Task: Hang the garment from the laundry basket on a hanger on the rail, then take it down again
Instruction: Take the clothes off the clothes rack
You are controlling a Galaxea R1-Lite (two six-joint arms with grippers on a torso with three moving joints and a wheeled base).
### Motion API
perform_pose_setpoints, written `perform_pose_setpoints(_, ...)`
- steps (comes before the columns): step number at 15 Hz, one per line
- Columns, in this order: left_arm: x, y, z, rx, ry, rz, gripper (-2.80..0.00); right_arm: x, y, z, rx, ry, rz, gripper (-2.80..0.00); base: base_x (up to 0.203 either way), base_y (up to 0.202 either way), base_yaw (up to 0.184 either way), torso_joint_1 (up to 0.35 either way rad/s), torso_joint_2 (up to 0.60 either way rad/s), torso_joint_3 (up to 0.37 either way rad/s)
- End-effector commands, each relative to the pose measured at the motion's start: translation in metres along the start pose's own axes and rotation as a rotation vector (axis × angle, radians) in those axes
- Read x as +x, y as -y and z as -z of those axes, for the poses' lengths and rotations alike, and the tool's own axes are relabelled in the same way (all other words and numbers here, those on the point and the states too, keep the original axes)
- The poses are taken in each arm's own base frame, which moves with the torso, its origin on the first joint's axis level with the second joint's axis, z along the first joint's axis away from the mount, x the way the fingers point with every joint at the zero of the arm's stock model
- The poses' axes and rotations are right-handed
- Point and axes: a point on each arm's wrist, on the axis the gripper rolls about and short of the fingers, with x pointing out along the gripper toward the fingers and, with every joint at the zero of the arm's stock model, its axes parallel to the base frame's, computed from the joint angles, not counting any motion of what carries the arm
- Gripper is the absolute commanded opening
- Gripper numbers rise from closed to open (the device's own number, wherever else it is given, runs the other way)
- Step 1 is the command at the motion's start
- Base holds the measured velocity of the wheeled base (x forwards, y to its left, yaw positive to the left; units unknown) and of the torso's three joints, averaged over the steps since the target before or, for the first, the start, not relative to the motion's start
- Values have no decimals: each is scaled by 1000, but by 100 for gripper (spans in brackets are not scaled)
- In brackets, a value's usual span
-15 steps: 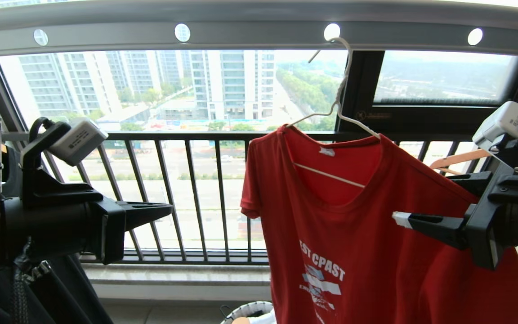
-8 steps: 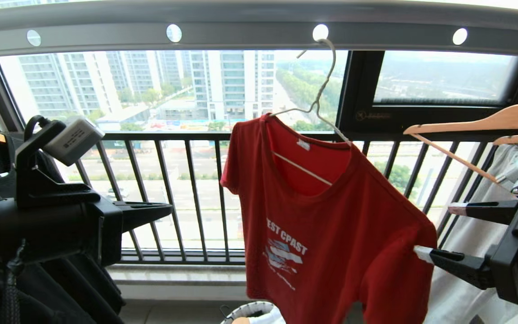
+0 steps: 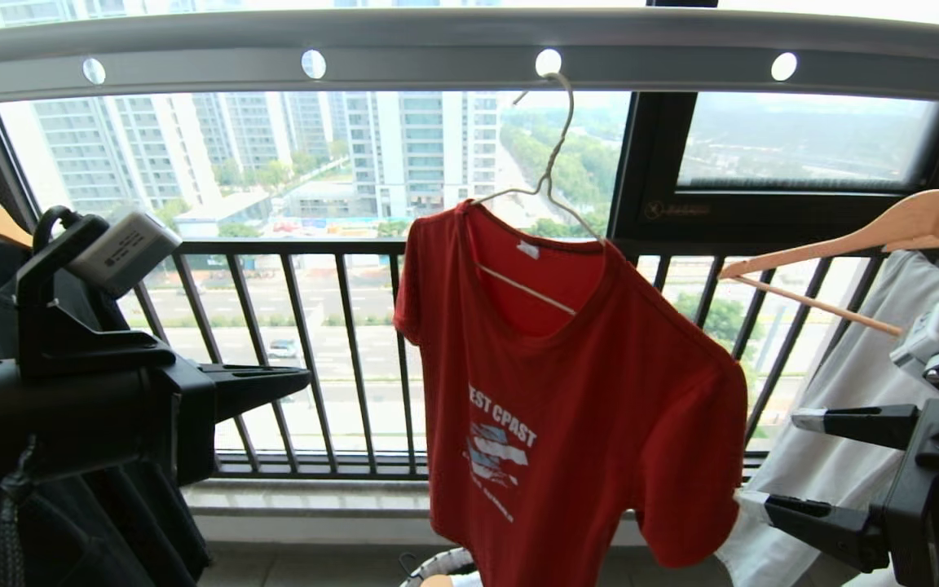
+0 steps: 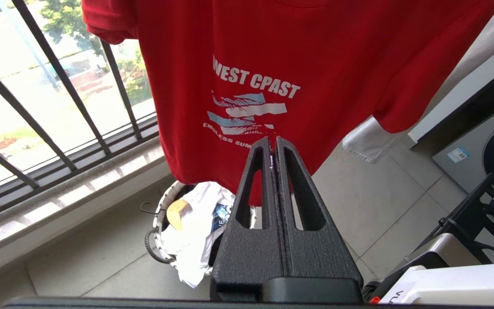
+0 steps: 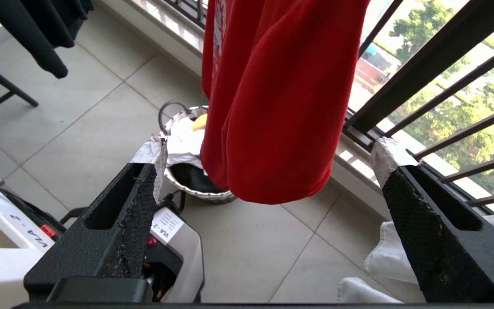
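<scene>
The red garment [image 3: 567,391] hangs on the cream wire hanger [image 3: 551,167], whose hook sits in a hole of the grey rail [image 3: 437,57]. Its printed front also shows in the left wrist view [image 4: 251,64], and its sleeve in the right wrist view [image 5: 272,107]. My right gripper [image 3: 783,463] is open, low and to the right of the sleeve, holding nothing [image 5: 268,148]. The left gripper [image 3: 302,379] is shut and empty, left of the shirt [image 4: 272,141]. The laundry basket [image 4: 158,219] stands on the floor under the shirt, with white cloth in it.
A wooden hanger [image 3: 885,232] carries a white garment [image 3: 853,456] at the right, close to my right gripper. Black clothing [image 3: 135,522] hangs at the left. The black balcony railing [image 3: 315,342] runs behind. A washing machine [image 4: 487,146] stands on the tiled floor.
My right gripper has drawn back down and to the right, off the shirt, and opened wider. The shirt and hanger have swung left. The left arm has stayed put.
</scene>
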Motion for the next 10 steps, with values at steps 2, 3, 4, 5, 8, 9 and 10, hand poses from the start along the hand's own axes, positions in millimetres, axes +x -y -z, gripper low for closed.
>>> perform_pose_setpoints(2,0,0,0,0,0,3,-280,24,3,10,12,-58,-1,0,0,0,0,0,0,0)
perform_pose_setpoints(3,0,0,0,0,0,3,-280,35,8,13,21,-65,14,0,0,0,0,0,0,0)
perform_pose_setpoints(4,0,0,0,0,0,3,-280,45,14,15,29,-71,30,0,0,0,0,0,0,0)
perform_pose_setpoints(5,0,0,0,0,0,3,-280,53,21,18,36,-78,50,-280,0,0,0,0,0,0)
perform_pose_setpoints(8,0,0,0,0,0,3,-280,50,25,23,14,-66,45,-280,0,0,0,0,0,0)
perform_pose_setpoints(9,0,0,0,0,0,3,-280,46,23,25,13,-58,47,-280,0,0,0,0,0,0)
perform_pose_setpoints(10,0,0,0,0,0,3,-280,40,22,27,13,-49,53,-280,0,0,0,0,0,0)
